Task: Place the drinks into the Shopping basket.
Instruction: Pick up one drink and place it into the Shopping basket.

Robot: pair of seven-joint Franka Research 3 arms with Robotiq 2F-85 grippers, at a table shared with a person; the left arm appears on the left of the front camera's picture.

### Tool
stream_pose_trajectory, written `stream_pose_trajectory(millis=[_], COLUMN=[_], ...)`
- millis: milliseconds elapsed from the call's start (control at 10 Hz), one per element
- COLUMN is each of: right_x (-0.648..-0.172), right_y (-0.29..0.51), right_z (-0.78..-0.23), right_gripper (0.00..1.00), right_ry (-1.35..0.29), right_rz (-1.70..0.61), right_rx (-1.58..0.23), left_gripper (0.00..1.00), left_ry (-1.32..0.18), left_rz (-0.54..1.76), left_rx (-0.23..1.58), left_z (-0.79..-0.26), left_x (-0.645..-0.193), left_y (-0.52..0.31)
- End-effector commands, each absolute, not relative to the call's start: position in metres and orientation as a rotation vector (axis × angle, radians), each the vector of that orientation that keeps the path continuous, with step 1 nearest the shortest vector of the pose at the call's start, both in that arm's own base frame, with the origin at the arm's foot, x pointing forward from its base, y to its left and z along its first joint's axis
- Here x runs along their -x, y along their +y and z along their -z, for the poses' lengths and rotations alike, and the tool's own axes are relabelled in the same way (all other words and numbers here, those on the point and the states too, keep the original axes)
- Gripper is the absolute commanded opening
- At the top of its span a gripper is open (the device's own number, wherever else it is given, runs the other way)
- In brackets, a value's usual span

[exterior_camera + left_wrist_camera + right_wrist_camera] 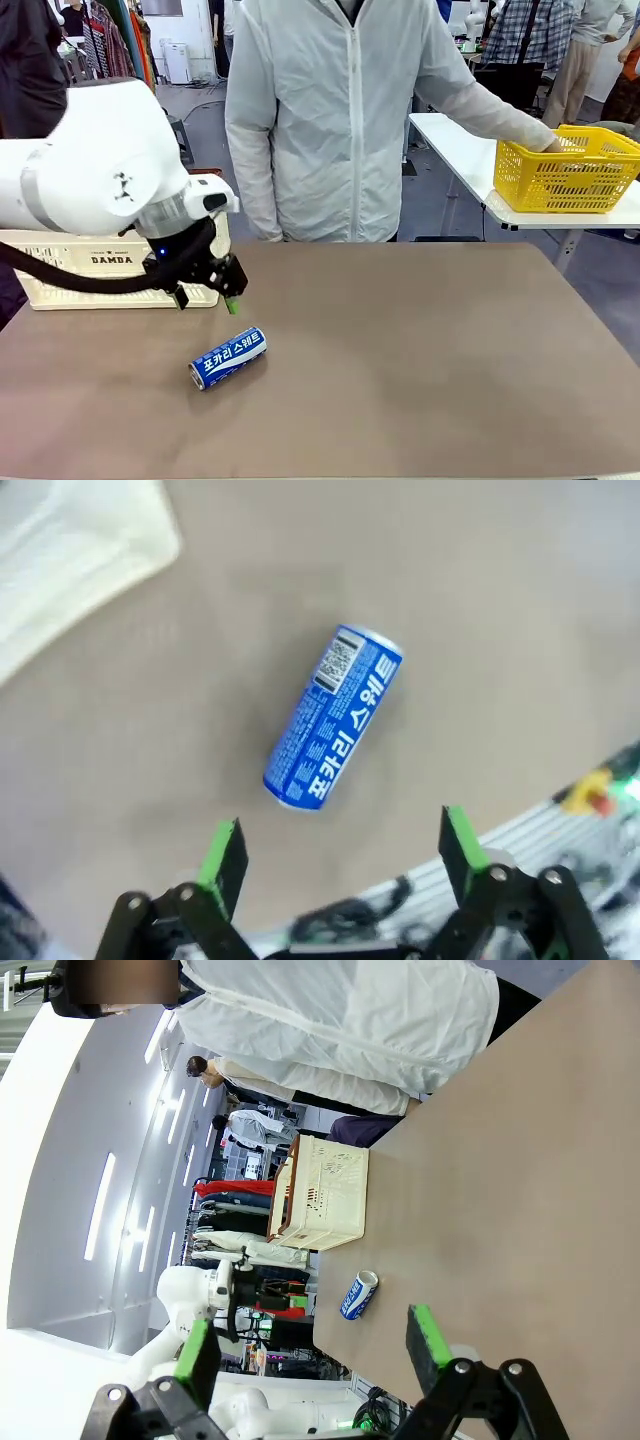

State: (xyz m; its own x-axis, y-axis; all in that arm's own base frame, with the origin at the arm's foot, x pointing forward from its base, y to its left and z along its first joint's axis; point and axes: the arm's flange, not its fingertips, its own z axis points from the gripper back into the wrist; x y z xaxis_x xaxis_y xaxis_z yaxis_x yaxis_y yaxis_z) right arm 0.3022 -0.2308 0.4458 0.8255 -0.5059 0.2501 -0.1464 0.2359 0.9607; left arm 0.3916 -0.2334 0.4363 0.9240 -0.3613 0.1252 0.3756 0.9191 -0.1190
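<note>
Blue can [228, 357] lies on its side on the table [420, 380], near-left. Long axis runs diagonally, near-left to far-right. Smooth, stiff thin metal, likely to roll; pinch mid-body across the axis. Left gripper [206, 298] hovers just beyond it, wide open, empty. Right gripper [310, 1352] also wide open and empty, but well away from the can. Shopping basket [60, 285] sits behind, far-left.

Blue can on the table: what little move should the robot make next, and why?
Probably lower the left arm's jaws down over the blue can. It lies on its side on the table, untouched, outside the Shopping basket. The jaws stand open and empty, and in the left wrist view the can sits just ahead, in line with the gap between them.
</note>
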Motion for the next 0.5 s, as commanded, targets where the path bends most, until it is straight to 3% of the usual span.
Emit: stream_pose_trajectory(millis=[0, 400], right_x=[-0.302, -0.302], right_y=[-0.231, -0.231], right_z=[-0.448, -0.448], right_gripper=[1.0, 1.0], right_ry=[-0.599, -0.599], right_rz=[0.255, 0.255], right_rx=[-1.337, -1.337], left_gripper=[1.0, 1.0], left_ry=[-0.109, -0.234], left_rz=[0.723, 0.905], left_rx=[0.071, 0.157], left_z=[-0.404, -0.382], left_x=[-0.402, -0.395], left_y=[-0.223, -0.22])
